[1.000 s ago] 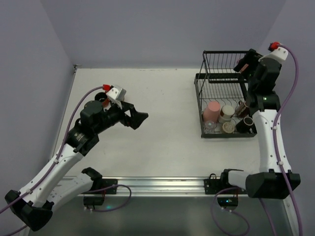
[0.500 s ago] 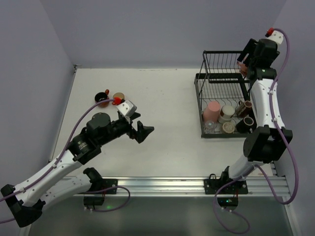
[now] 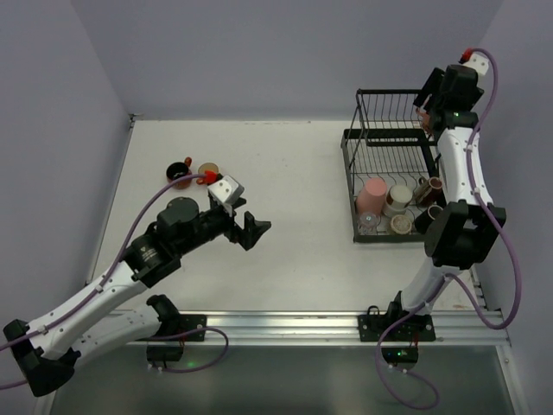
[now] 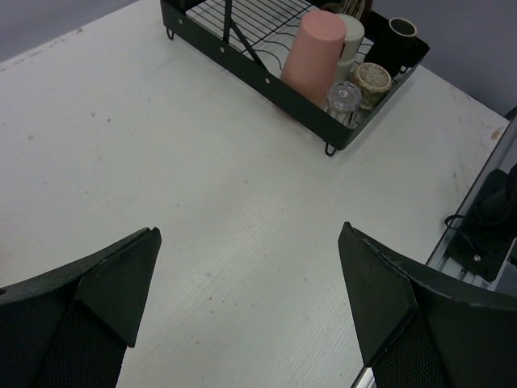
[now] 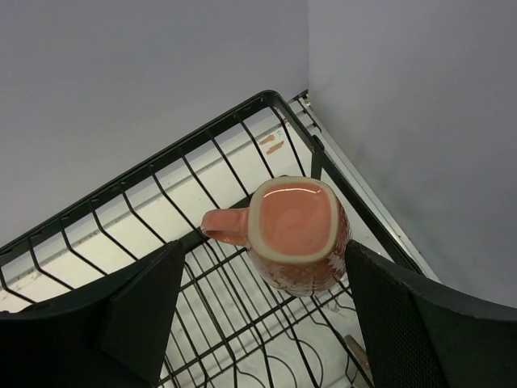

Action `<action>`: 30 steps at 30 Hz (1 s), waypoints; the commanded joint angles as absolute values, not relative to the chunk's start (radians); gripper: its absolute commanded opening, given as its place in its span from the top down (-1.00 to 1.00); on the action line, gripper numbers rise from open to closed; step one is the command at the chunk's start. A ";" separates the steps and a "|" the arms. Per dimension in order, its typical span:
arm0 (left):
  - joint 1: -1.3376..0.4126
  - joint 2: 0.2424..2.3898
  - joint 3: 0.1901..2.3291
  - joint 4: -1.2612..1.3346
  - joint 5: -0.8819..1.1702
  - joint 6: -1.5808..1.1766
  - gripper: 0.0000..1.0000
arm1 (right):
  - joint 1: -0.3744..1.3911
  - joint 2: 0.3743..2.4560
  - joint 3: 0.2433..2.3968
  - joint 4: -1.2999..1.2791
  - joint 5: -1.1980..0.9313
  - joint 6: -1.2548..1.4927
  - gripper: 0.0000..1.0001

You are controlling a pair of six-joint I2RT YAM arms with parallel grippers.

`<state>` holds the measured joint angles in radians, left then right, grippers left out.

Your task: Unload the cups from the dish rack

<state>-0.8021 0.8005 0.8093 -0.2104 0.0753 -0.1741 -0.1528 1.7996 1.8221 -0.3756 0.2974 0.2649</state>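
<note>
Far left on the table (image 3: pixel 294 156), a dark brown cup (image 3: pixel 180 170) and an olive-brown cup (image 3: pixel 208 169) are sitting side by side. Your left gripper (image 3: pixel 251 231) is hovering wide open, empty. At right, the dish rack (image 3: pixel 349 186) is carrying more cups in its lower tray. Your right gripper (image 5: pixel 265 246) is hanging open by the salmon mug (image 5: pixel 297 222) in the upper basket; contact unclear.

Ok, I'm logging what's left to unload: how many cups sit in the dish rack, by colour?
Pink: 2, tall cup, salmon mug
Cream: 1, cream cup
Tan: 1, tan cup
Grey or clear: 1, pale cup
Dark: 2, brown mug, black mug
Total: 7 visible
</note>
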 commanded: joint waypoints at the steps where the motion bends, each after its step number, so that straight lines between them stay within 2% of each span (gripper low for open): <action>1: -0.808 0.811 0.810 -0.199 0.058 -0.152 -1.00 | -0.160 1.824 1.884 -0.382 0.319 0.265 -0.66; 10: -0.807 0.839 0.810 -0.198 0.051 -0.149 -1.00 | -0.158 1.881 1.907 -0.365 0.295 0.247 -0.77; 14: -0.807 0.847 0.810 -0.196 0.051 -0.147 -1.00 | -0.156 1.846 1.864 -0.345 0.233 0.267 -0.58; 20: -0.802 0.854 0.808 -0.193 0.055 -0.149 -1.00 | -0.155 1.709 1.694 -0.261 0.187 0.262 -0.55; 22: -0.802 0.857 0.810 -0.193 0.057 -0.149 -1.00 | -0.153 1.683 1.677 -0.262 0.187 0.241 -0.57; 27: -0.799 0.867 0.811 -0.190 0.061 -0.150 -1.00 | -0.167 1.710 1.698 -0.278 0.193 0.195 -0.82; 30: -0.795 0.871 0.813 -0.190 0.063 -0.150 -1.00 | -0.178 1.747 1.741 -0.298 0.187 0.187 -0.84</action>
